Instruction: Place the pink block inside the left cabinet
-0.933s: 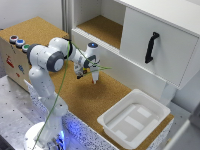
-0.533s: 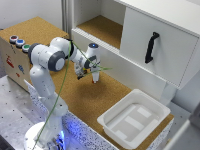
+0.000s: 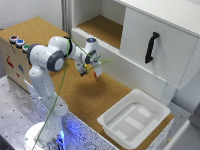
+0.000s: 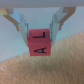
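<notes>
Your hand is gripping the pink block between both fingers, carrying it clear above the cork desk. You are hovering just in front of the left cabinet; white tray sitting well apart.

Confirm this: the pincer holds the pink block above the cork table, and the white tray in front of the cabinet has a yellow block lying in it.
Not quite. The white tray holds no block: the exterior view shows it empty. The rest stands: the pincer is shut on the pink block, which the wrist view shows between its fingers, above the cork table.
</notes>
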You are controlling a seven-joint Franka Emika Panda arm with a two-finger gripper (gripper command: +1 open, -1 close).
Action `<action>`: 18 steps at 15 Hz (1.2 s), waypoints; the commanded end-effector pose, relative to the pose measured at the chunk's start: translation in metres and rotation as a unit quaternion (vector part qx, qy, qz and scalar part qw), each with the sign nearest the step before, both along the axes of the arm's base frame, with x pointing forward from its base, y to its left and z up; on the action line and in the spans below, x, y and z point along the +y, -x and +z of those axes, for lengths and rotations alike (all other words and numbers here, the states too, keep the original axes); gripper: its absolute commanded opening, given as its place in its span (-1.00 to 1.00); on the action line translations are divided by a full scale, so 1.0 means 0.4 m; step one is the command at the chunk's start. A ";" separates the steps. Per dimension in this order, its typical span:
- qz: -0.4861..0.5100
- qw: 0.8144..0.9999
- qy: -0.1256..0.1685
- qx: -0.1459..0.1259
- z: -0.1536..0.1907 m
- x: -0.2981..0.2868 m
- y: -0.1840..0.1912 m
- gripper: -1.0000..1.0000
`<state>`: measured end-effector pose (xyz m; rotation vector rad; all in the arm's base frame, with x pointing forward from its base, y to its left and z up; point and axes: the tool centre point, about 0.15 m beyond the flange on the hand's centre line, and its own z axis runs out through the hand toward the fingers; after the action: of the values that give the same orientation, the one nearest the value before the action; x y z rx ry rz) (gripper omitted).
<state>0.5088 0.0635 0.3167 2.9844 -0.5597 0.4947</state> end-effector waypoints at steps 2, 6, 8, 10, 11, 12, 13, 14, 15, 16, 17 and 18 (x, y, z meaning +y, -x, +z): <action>0.114 0.990 0.075 -0.032 0.305 0.082 -0.092 -1.00; 0.196 0.975 0.070 -0.075 0.418 0.134 -0.202 -1.00; 0.220 0.970 0.065 -0.085 0.446 0.149 -0.251 -1.00; 0.246 0.962 0.074 -0.095 0.474 0.164 -0.308 -1.00; 0.256 0.960 0.070 -0.092 0.475 0.174 -0.334 -1.00; 0.264 0.958 0.068 -0.092 0.473 0.182 -0.361 -1.00; 0.266 0.957 0.067 -0.092 0.466 0.188 -0.385 -1.00; 0.267 0.956 0.066 -0.097 0.463 0.193 -0.406 -1.00; 0.270 0.956 0.064 -0.098 0.461 0.199 -0.418 -1.00; 0.271 0.955 0.063 -0.099 0.457 0.205 -0.438 -1.00; 0.269 0.956 0.062 -0.098 0.450 0.209 -0.449 -1.00; 0.265 0.958 0.065 -0.094 0.448 0.212 -0.454 -1.00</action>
<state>0.6426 0.1345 0.4965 2.9430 0.2513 0.9387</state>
